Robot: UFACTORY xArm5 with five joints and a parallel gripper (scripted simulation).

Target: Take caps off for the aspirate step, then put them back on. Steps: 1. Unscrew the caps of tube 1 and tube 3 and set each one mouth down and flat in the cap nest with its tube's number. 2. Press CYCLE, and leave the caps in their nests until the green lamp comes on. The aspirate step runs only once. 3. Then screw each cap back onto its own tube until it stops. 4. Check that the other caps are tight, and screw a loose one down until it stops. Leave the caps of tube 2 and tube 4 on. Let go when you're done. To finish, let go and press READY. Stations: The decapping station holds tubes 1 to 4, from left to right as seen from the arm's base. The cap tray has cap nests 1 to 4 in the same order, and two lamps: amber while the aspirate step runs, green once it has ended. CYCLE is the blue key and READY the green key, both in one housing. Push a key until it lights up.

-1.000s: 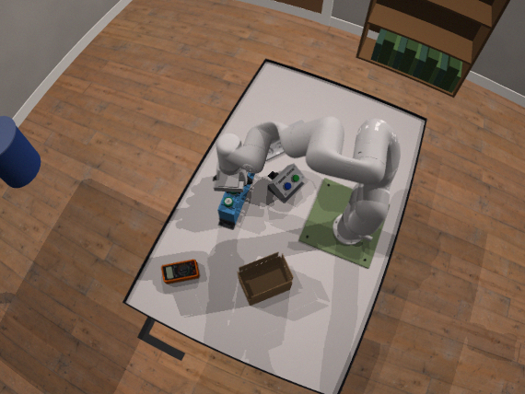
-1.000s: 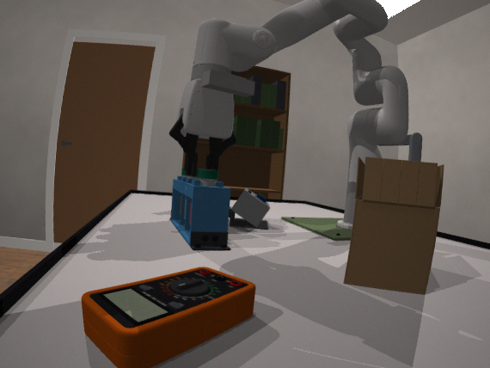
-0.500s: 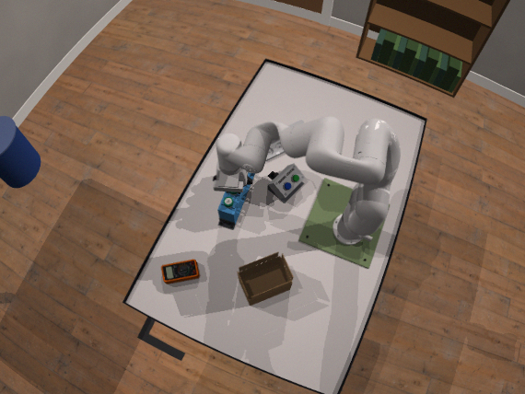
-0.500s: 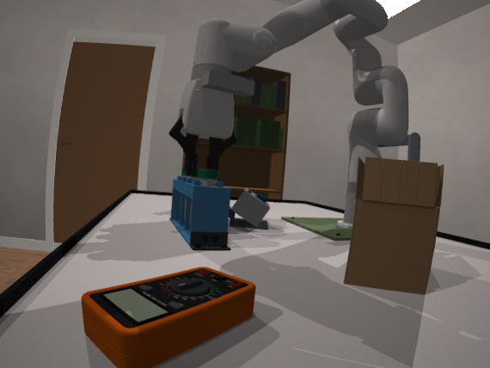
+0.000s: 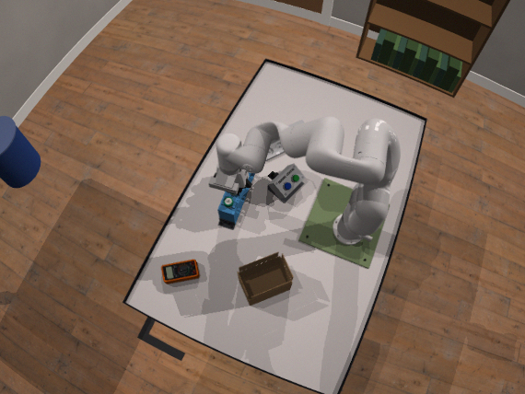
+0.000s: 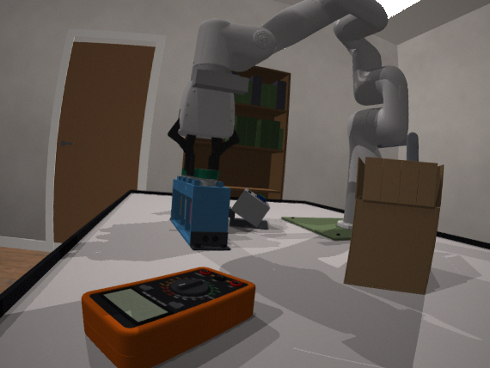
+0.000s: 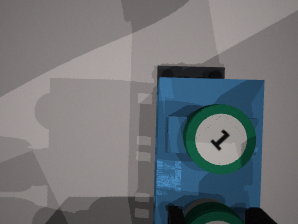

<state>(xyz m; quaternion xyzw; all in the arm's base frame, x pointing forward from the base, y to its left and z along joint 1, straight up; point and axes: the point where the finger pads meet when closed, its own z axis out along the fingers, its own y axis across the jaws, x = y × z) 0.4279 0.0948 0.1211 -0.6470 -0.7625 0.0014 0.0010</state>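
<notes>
The blue decapping station (image 5: pixel 230 208) stands on the table left of the key housing (image 5: pixel 286 180), which carries the blue key (image 5: pixel 287 186) and the green key (image 5: pixel 296 178). In the wrist view the green-rimmed cap marked 1 (image 7: pixel 220 139) sits on its tube in the station (image 7: pixel 210 100). Just below it, a second green cap (image 7: pixel 212 214) lies between my dark fingertips; its number is cut off by the frame edge. In the side view my gripper (image 6: pixel 202 165) points straight down on the station (image 6: pixel 202 211), shut on this green cap (image 6: pixel 202 173), the cap of tube 2. The cap tray is mostly hidden behind my arm.
An orange multimeter (image 5: pixel 180 271) lies near the table's front left edge. An open cardboard box (image 5: pixel 265 278) stands beside it. My base sits on a green plate (image 5: pixel 341 221). The housing (image 6: pixel 251 208) stands close behind the station.
</notes>
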